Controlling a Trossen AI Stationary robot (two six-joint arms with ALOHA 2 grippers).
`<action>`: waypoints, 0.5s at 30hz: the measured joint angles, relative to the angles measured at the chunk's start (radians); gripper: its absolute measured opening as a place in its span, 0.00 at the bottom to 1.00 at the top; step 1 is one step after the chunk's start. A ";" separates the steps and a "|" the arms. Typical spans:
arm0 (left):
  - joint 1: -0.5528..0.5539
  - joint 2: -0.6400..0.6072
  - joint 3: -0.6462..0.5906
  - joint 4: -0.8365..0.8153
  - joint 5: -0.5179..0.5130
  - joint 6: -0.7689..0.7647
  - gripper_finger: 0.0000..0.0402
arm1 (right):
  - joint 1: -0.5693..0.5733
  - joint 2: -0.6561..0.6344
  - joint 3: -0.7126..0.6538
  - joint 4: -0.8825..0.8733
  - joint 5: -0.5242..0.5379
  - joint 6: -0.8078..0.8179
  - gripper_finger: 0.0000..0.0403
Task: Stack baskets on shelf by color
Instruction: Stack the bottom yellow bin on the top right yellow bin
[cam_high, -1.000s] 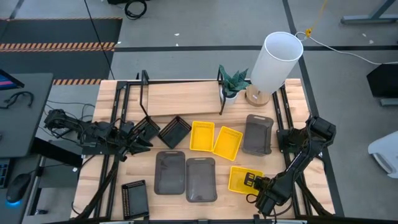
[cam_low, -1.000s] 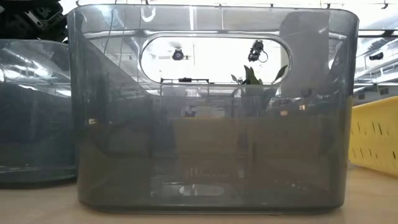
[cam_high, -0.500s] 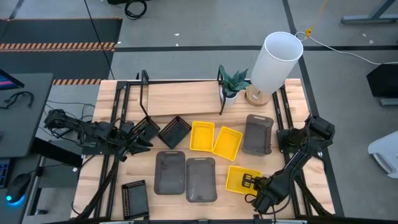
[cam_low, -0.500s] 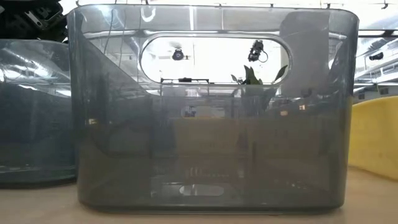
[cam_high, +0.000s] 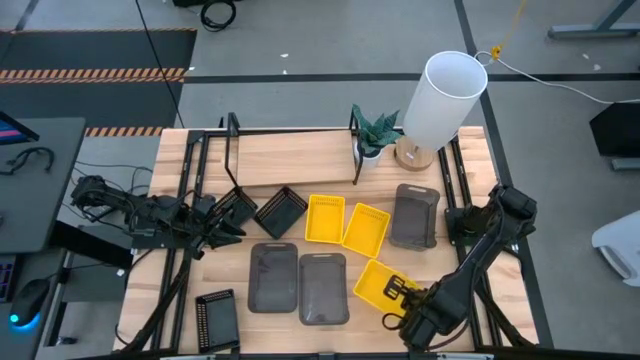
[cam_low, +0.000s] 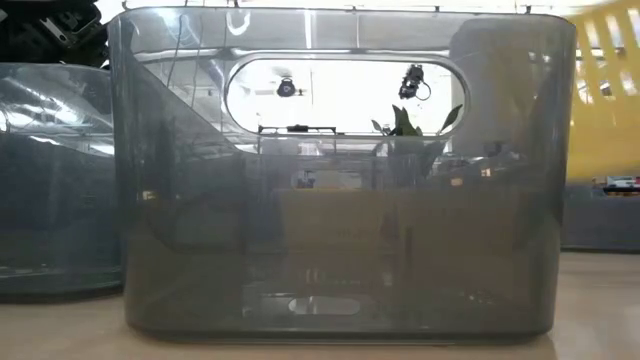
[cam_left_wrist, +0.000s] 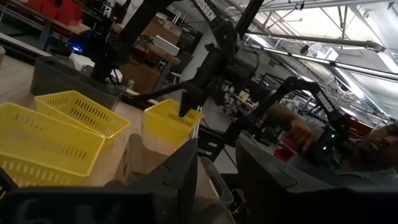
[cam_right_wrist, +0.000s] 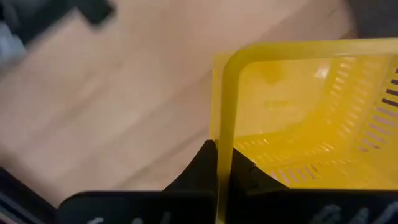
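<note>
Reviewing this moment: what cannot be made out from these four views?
- Low view: a smoky grey basket fills the picture, hiding most of the table; only a corner of the lifted yellow basket shows.
- High view: the right gripper covers part of that yellow basket; the left gripper is too small and dark to read.
- Right wrist view: the table behind is blurred.
- Left wrist view: the nearest dark baskets are cut off by the edge.

My right fingers (cam_right_wrist: 222, 163) pinch one yellow basket (cam_high: 378, 285) by its rim, tilted off the bench. Two more yellow baskets (cam_high: 324, 218) lie near the empty shelf (cam_high: 290, 158).
</note>
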 joint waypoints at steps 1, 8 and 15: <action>0.000 0.000 0.000 0.000 0.000 0.000 0.29 | -0.003 0.000 0.024 -0.004 0.000 0.033 0.01; 0.000 0.000 0.000 0.000 0.000 0.000 0.29 | -0.051 0.000 0.155 -0.007 0.049 0.305 0.01; 0.000 0.000 0.000 0.000 0.000 0.000 0.29 | -0.188 -0.001 0.196 0.009 0.103 0.562 0.01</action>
